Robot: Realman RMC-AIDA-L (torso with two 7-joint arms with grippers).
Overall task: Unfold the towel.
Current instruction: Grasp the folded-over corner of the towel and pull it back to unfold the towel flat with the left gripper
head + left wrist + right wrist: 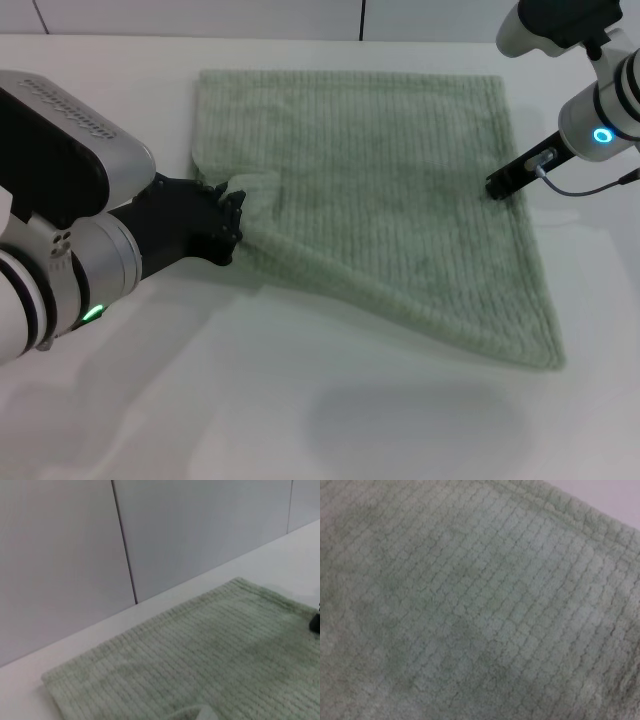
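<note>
Left gripper (232, 215): at the towel's left edge, about midway between its far and near sides; its black fingers are closed on a bunched fold of the cloth, which is lifted well off the table there.
Right gripper (497, 187): dark tip resting at the towel's right edge, on the far half; whether its fingers are apart or together cannot be told.
Towel (390, 200): pale sage-green ribbed terry cloth spread nearly flat on the white table (300, 420). Its far edge runs straight, parallel to the table's far side; its near edge slants, running from the held fold on the left down to a near-right corner.
Towel at left grip: cloth puckers into a small raised ridge, with creases fanning rightward from it.
Left wrist view: the towel's far corner (235, 582) and hemmed edge lie flat near the grey wall panels (200, 530).
Right wrist view: filled by the towel's waffle-like surface (470, 610), with a strip of table past its hem.
</note>
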